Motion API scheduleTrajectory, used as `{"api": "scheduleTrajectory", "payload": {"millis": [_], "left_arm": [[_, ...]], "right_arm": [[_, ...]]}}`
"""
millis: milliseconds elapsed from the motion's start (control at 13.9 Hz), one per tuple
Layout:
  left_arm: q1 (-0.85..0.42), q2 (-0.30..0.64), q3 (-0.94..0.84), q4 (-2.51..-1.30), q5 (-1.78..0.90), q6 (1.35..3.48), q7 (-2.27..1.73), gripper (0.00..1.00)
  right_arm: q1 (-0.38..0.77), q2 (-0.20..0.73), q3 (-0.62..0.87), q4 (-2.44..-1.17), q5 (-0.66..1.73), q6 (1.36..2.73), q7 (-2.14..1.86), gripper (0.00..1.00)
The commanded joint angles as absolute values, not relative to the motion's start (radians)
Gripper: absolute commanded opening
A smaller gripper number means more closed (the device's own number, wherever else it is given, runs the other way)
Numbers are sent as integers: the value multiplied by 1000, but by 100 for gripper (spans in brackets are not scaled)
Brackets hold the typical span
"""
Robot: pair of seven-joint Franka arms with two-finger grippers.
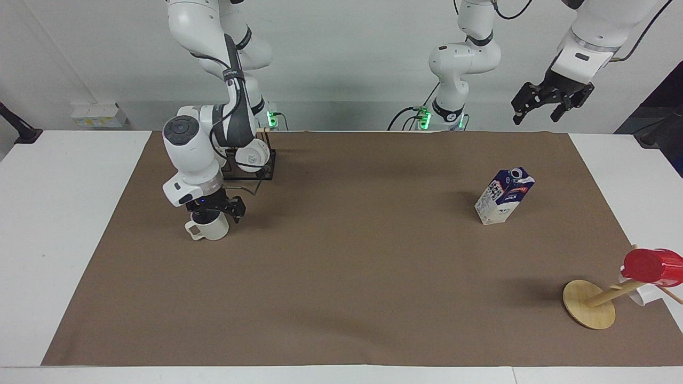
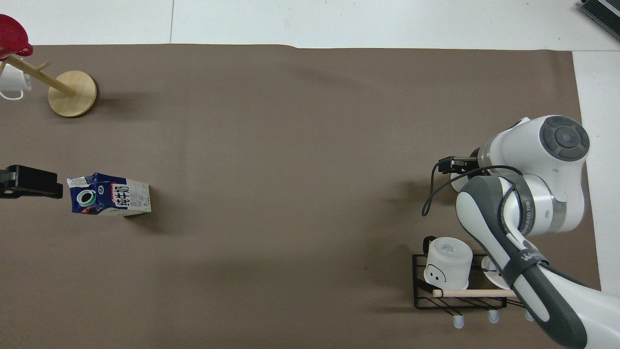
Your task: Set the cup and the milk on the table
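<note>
From my facing feed, the right gripper (image 1: pixel 213 209) is down at the mouth of the cup (image 1: pixel 211 228), one finger apparently inside the rim and the other outside on the side nearer the robots; it is still wide open and has not clamped the wall. The cup stands upright on the brown mat of the table (image 1: pixel 341 298), toward the right arm's end, its squarish handle pointing toward that same end. My overhead feed hides nearly all of this: the right arm's white wrist covers the cup (image 2: pixel 456 182), leaving only a sliver of its rim.

Nearer the robots than the cup is a black wire rack (image 2: pixel 460 286) holding two upturned white mugs (image 2: pixel 448 261); only the overhead shows their printed bottoms clearly.

The milk carton (image 1: pixel 503 196) stands on the mat toward the left arm's end, well apart from the cup. The overhead looks down onto its round spout (image 2: pixel 87 197). The left gripper (image 1: pixel 552 101) waits high in the air with its fingers spread and nothing in them; the overhead catches only its black tip (image 2: pixel 29 182) at the frame edge beside the carton.

A wooden mug tree (image 1: pixel 589 311) carrying a red cup (image 1: pixel 652 266) sits farther from the robots than the milk.
</note>
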State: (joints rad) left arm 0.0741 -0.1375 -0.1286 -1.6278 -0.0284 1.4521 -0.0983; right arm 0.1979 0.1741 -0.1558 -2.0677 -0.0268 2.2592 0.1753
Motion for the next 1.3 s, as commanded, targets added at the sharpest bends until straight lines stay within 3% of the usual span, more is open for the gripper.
{"api": "scheduleTrajectory", "payload": {"millis": [0,360,720,792,864,1224], "left_arm": [[84,-160,-130,-1644,-21,1445,-91,100],[84,-160,-129,-1643,-21,1445,-91,100],[84,-158,-129,-1643,-21,1459,-91,100],[84,-158,-129,-1643,-21,1457,-91,100],[84,-158,-129,-1643,-21,1459,-91,100],[84,-158,-129,-1641,-21,1462,-91,100]], "right_arm": [[184,190,-149,-2080,-17,2316,230,100],[183,209,-149,-2077,-15,2336,314,98],[176,210,-149,-2074,-15,2336,298,21],[176,210,-149,-2072,-17,2336,295,14],[176,210,-149,-2069,-17,2333,290,0],[164,225,-149,-2023,8,2299,268,0]]}}
